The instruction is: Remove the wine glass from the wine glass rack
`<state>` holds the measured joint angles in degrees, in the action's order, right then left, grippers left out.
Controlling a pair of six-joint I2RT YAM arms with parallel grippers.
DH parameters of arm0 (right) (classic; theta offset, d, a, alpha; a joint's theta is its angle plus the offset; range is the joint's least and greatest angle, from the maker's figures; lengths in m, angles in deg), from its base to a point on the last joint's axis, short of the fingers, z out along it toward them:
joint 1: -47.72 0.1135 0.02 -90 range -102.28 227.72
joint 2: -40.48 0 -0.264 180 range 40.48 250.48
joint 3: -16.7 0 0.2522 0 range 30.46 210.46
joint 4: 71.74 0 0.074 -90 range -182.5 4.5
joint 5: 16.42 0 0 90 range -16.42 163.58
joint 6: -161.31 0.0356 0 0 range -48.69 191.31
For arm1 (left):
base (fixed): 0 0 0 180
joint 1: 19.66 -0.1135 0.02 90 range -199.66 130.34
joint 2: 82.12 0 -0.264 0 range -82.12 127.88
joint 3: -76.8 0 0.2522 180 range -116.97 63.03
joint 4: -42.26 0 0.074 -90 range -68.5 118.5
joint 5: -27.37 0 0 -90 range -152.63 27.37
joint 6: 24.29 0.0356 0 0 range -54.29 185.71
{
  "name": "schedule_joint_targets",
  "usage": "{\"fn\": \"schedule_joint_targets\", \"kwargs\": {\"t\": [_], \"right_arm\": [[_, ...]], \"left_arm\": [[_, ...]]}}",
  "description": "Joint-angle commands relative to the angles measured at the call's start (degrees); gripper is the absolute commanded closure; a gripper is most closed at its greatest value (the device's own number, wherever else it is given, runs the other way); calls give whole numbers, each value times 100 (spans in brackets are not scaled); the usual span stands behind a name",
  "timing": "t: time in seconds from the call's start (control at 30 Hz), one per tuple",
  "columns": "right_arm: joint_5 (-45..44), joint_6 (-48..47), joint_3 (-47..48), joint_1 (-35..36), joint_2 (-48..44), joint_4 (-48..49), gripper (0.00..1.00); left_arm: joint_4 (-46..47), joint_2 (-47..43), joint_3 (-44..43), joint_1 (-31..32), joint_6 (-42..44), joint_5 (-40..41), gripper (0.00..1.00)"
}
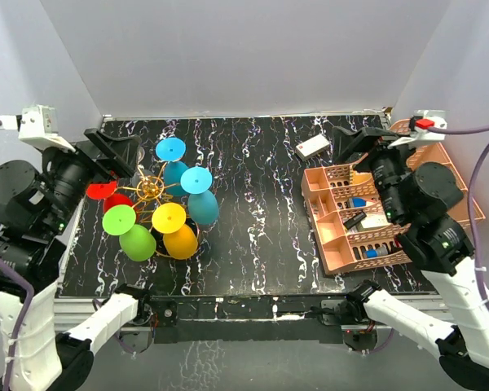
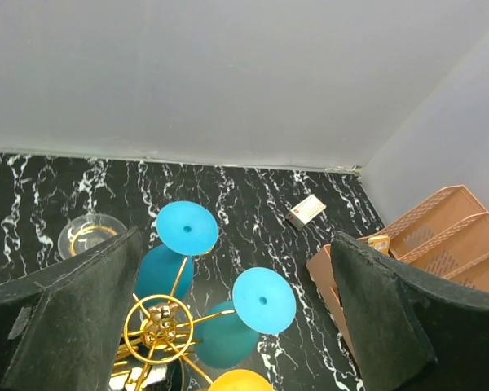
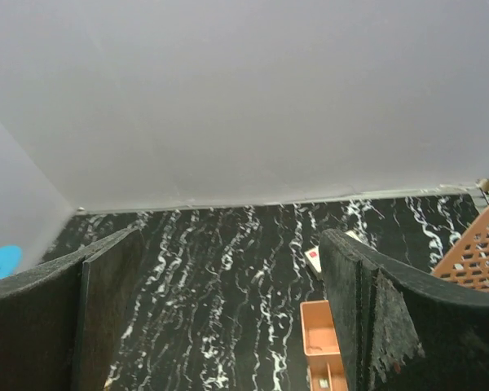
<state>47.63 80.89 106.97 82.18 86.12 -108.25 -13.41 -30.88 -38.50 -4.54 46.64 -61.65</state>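
Broadly: table (image 1: 261,244), a black glossy slab veined in white like marble. Organiser (image 1: 336,252) on the right half: peach plastic, mesh walls, oblong compartments. Small blue and black bits lie inside, too small to name. Rack (image 1: 150,190) on the left half: thin gold wire, curled arms fanning from a central hub. Its base is hidden under the glasses.

Six glasses hang upside down on the arms, flat round feet up and smooth bowls below, all but one opaque.
- Far blue glass (image 1: 170,150) and near blue glass (image 1: 196,180): light-blue feet over teal bowls.
- Yellow glass (image 1: 169,217): orange bowl, on the near side.
- Green glass (image 1: 119,220): green bowl, near-left.
- Red glass (image 1: 103,191): on the left, partly under the left arm.

All six are on the rack; none is off. Whether the bowls touch the table, cannot tell.

Left gripper (image 2: 236,238): raised at the rack's far-left side, pointing level. Black padded fingers are spread wide, empty, touching no glass. Its wrist view frames the hub and both blue feet between the fingers.

Right gripper (image 3: 230,236): held high over the organiser's far corner, fingers spread wide, empty.

Box (image 1: 313,147): small, white, flat, on the far middle of the table. Clear glass: round foot, just left of the far blue glass, seen from the left wrist and partly from the top.
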Motion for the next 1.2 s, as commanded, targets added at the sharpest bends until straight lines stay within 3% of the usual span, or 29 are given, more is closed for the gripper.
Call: {"fn": "schedule_joint_targets", "kwargs": {"t": [0.0, 0.37, 0.7, 0.9, 1.17], "right_arm": [[113, 136, -283, -321, 216, 245, 2], [1096, 537, -1159, -1209, 609, 604, 2], [2575, 1706, -1855, -1631, 618, 1262, 2], [3954, 2797, -1769, -1716, 815, 1614, 2], [6123, 4337, -1542, -1684, 1771, 2582, 2]], "left_arm": [[449, -165, 492, -202, -240, 63, 3], [890, -570, 1558, -741, -656, 50, 3], [830, -888, 1655, -1009, -938, -67, 3], [559, -1091, 1636, -1067, -1146, -274, 3], [18, -1301, 1401, -1090, -1204, -428, 3]]}}
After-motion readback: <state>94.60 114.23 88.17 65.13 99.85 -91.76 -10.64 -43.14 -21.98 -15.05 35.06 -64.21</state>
